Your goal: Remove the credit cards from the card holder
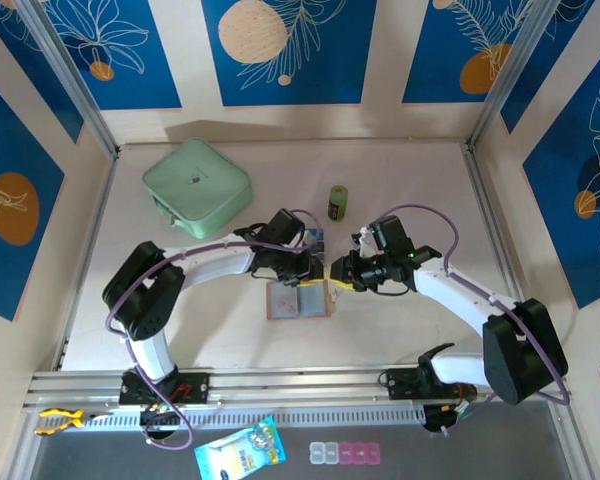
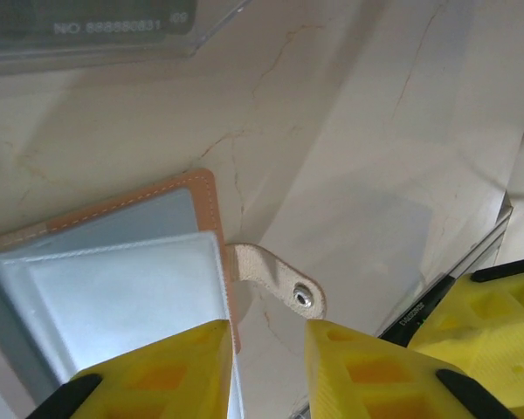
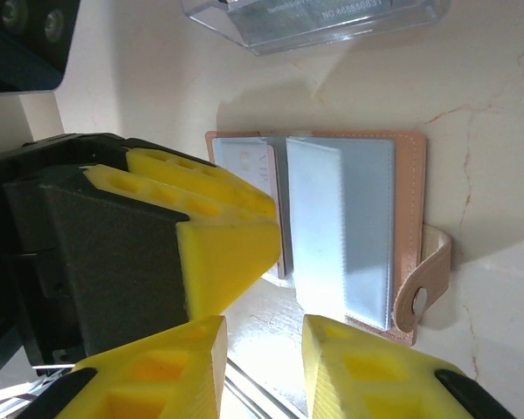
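Note:
The tan-pink card holder [image 1: 300, 299] lies open on the table, its grey clear sleeves [image 3: 342, 218] fanned up and its snap tab [image 2: 280, 281] sticking out sideways. A pale card [image 3: 246, 170] sits in one sleeve on the left leaf. My left gripper [image 2: 268, 336] hovers open over the holder's tab-side edge, one finger above the sleeves, and nothing is between its fingers. My right gripper [image 3: 264, 336] stands open just off the holder's near edge, with only bare table in its gap. In the top view both grippers, left [image 1: 318, 270] and right [image 1: 336, 278], meet nose to nose above the holder's right end.
A transparent plastic box [image 3: 319, 19] with a dark numbered card [image 2: 87, 22] inside lies just behind the holder. A mint-green square case [image 1: 197, 187] sits at the back left and a small green bottle [image 1: 339, 202] behind the grippers. Padded walls enclose the table.

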You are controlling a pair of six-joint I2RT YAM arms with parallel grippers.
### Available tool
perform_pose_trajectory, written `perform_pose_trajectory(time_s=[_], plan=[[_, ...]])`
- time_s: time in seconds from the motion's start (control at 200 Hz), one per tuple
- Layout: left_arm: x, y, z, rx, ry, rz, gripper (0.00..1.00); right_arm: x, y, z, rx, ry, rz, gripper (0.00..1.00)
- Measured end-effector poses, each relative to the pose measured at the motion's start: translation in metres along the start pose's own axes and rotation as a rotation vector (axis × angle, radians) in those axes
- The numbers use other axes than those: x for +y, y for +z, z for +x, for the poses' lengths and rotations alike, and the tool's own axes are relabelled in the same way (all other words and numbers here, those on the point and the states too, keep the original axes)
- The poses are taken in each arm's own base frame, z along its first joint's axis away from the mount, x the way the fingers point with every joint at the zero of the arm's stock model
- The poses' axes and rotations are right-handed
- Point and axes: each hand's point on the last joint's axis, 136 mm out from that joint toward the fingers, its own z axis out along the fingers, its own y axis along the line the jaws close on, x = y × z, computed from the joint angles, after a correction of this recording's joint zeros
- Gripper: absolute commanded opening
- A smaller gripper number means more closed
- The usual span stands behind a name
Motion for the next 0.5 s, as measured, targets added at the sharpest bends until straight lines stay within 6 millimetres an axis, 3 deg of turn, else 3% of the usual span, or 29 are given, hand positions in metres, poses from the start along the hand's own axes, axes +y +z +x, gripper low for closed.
perform_pose_trajectory(time_s=[0.255, 0.5], plan=[[0.020, -0.017, 0.006, -0.027, -0.030, -0.013, 0.27, 0.002, 0.018, 0.012, 0.070, -0.010, 0.020, 0.29], [0.048, -0.038, 0.008, -0.083, -0.069, -0.040, 0.24, 0.019, 0.043, 0.018, 0.135, -0.049, 0.028, 0.28]])
